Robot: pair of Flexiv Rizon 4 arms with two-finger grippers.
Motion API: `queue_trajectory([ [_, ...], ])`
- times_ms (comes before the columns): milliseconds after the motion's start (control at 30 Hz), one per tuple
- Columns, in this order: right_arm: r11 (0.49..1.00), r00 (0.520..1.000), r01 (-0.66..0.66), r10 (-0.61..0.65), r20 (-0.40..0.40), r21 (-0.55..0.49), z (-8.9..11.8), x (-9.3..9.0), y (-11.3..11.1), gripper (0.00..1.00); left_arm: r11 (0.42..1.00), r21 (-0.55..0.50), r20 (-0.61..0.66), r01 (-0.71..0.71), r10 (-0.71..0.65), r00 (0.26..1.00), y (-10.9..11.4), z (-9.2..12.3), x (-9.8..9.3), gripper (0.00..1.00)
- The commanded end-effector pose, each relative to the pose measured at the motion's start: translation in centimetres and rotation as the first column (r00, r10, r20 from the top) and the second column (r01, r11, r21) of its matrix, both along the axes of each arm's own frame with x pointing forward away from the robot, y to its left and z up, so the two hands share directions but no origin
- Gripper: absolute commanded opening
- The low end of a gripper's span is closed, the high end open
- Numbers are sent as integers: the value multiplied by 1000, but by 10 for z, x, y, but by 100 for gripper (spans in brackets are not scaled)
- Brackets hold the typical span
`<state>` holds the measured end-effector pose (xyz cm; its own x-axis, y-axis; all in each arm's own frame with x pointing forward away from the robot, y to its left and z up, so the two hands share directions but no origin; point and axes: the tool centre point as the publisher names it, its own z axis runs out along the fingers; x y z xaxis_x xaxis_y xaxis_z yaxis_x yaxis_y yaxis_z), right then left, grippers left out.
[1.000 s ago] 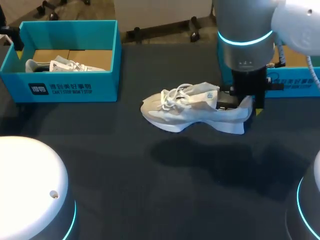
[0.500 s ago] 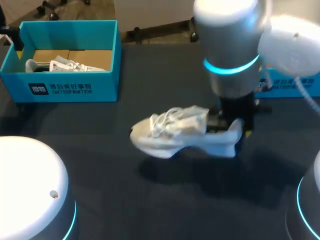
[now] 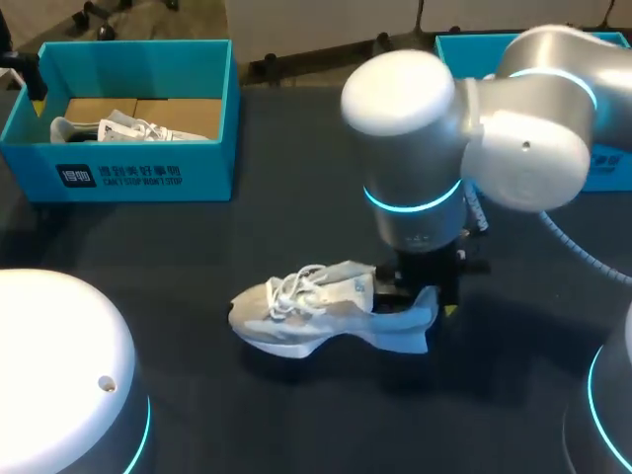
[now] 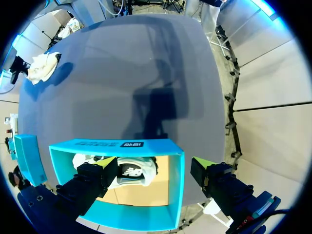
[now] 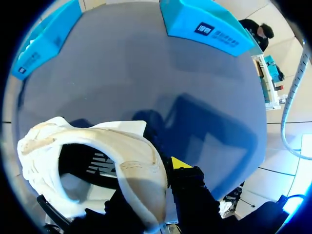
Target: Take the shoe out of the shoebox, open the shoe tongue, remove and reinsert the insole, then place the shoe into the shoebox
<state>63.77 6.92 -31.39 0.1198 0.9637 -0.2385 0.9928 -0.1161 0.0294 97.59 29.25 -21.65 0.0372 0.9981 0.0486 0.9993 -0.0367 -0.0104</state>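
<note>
A pale grey-white shoe (image 3: 316,311) hangs low over the dark table, toe toward my left side. My right gripper (image 3: 427,301) is shut on its heel. In the right wrist view the heel collar of the shoe (image 5: 131,165) is pinched in the right gripper (image 5: 156,178), one finger inside the shoe and one yellow-tipped finger (image 5: 180,163) outside. I cannot tell whether the sole touches the table. The teal shoebox (image 3: 128,178) at the far left holds a second shoe (image 3: 128,128). My left gripper (image 4: 156,170) stands wide open above this shoebox (image 4: 122,145).
Another teal box (image 3: 602,168) stands at the far right behind my right arm. A white rounded part of my left arm (image 3: 59,375) fills the near left corner. Bare dark table lies between the left box and the held shoe.
My right arm has carried the shoe from the middle right toward the near middle of the table and lowered it. The left gripper has stayed over its box.
</note>
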Motion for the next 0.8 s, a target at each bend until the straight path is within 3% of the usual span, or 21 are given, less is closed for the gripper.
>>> queue_trajectory([
  [33, 999, 999, -32, 32, 0, -4, -15, 2, 15, 0, 1000, 2, 0, 1, -1, 1000, 0, 0, 0, 100],
  [233, 998, 999, -37, 37, 8, -54, -22, 3, 23, 0, 1000, 2, 0, 1, -1, 1000, 0, 0, 0, 100],
  [800, 1000, 1000, 1, -1, 2, -23, -47, -7, 27, 0, 1000, 2, 0, 1, -1, 1000, 0, 0, 0, 100],
])
